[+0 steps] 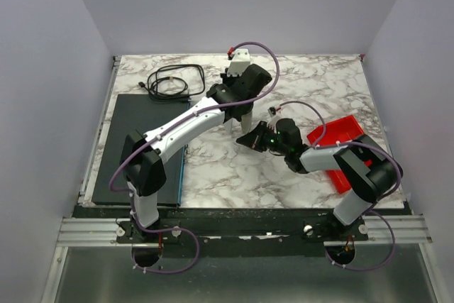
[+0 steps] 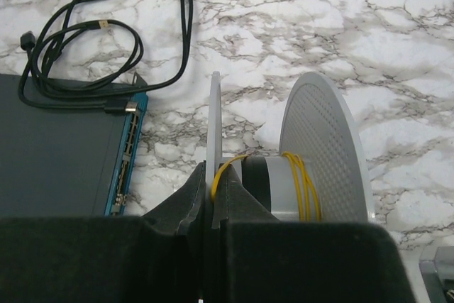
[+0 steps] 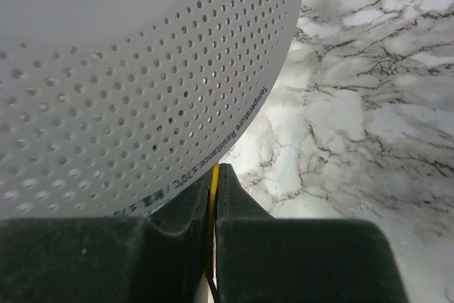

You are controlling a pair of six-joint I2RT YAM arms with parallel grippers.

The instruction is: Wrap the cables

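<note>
A grey spool stands on its edge in the left wrist view, with a perforated flange (image 2: 326,147) and a thin flange (image 2: 213,125). The thin yellow cable (image 2: 303,182) is wound a few turns round the hub (image 2: 273,189). One strand (image 2: 223,172) loops over by the thin flange. My left gripper (image 2: 213,207) is shut on the thin flange; it also shows in the top view (image 1: 243,120). My right gripper (image 3: 214,182) is shut on the yellow cable (image 3: 213,173), right under the perforated flange (image 3: 142,69). It sits just right of the left gripper in the top view (image 1: 248,140).
A thicker black looped cord (image 1: 170,79) lies at the back left, also in the left wrist view (image 2: 92,40). A dark flat board (image 1: 142,147) with a blue edge (image 2: 128,154) covers the left side. A red tray (image 1: 340,136) stands at the right.
</note>
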